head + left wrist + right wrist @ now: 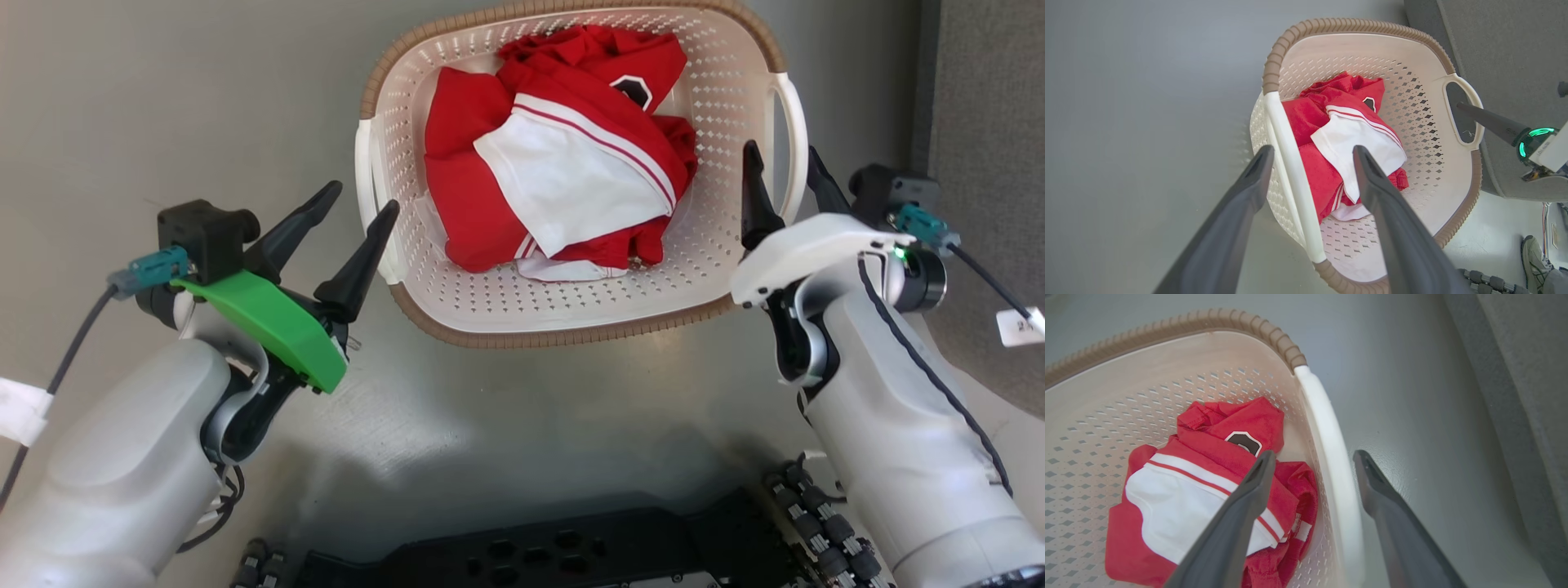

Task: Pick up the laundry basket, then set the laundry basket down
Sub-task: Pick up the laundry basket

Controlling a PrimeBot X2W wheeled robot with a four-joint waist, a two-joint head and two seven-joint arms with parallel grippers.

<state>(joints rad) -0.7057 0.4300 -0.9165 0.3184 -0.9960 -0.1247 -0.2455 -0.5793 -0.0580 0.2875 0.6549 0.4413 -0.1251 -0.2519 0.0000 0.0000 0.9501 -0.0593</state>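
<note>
My left gripper (1312, 150) stands spread astride the basket (1347, 24)'s white handle (1290, 163), one finger outside, the other over the red-and-white clothes (1347, 139) inside.

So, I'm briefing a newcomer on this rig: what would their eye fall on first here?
A red and white garment lies crumpled in the cream laundry basket, centre of the head view. Both open grippers straddle its white side handles, one finger inside and one outside: the left gripper at the left handle, the right gripper at the right handle. The bright green cover on the left wrist also stands out.
</note>
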